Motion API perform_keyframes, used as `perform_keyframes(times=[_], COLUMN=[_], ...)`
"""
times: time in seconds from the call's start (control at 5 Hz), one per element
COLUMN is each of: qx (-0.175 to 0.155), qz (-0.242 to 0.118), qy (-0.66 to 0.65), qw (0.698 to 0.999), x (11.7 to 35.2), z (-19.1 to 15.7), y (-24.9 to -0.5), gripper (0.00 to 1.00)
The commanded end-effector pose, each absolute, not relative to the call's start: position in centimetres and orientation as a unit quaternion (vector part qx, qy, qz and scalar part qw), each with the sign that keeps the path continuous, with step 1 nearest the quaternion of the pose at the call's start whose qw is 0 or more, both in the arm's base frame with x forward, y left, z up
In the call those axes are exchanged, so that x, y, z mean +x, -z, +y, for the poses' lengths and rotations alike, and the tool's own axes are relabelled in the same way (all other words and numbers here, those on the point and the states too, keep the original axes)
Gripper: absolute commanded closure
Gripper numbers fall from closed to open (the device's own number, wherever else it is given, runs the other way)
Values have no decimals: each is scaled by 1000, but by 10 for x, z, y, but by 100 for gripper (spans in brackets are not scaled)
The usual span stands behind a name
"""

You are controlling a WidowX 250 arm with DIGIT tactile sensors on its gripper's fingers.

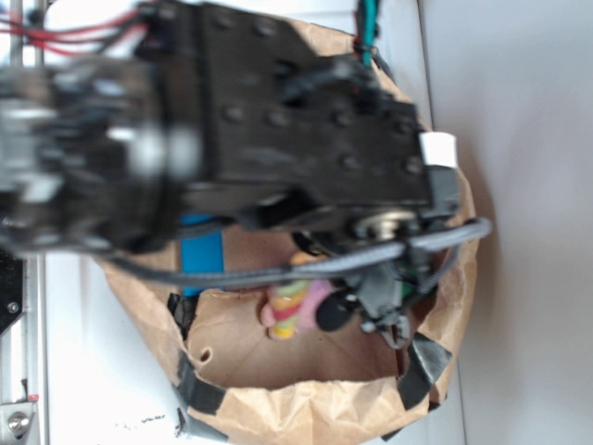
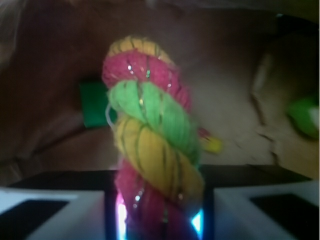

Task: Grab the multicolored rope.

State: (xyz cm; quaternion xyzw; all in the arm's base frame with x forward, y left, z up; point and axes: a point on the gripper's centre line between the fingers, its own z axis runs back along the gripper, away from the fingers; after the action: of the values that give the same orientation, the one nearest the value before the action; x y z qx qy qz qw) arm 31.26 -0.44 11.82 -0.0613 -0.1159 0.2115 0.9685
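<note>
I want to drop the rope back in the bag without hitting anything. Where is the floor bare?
Bare brown floor lies at the bag's near side, between the rope and the taped rim. It is crowded under the gripper, where the rope sits between the fingers.

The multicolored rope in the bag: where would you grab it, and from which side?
Around the multicolored rope near one end, from above into the paper bag. The twisted body is narrow enough for the end effector, whose pads already flank it.

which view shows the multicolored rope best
The wrist view: the multicolored rope fills the frame, its red, green and yellow twists clear between the gripper fingers. The exterior view shows only a small blurred bit under the arm.
</note>
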Motion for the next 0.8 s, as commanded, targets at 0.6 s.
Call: perform_keyframes(times=[0.6], qx=[-18], qz=[-141], qy=[-199], qw=[970], x=[273], z=[44], y=[-192], gripper=[100])
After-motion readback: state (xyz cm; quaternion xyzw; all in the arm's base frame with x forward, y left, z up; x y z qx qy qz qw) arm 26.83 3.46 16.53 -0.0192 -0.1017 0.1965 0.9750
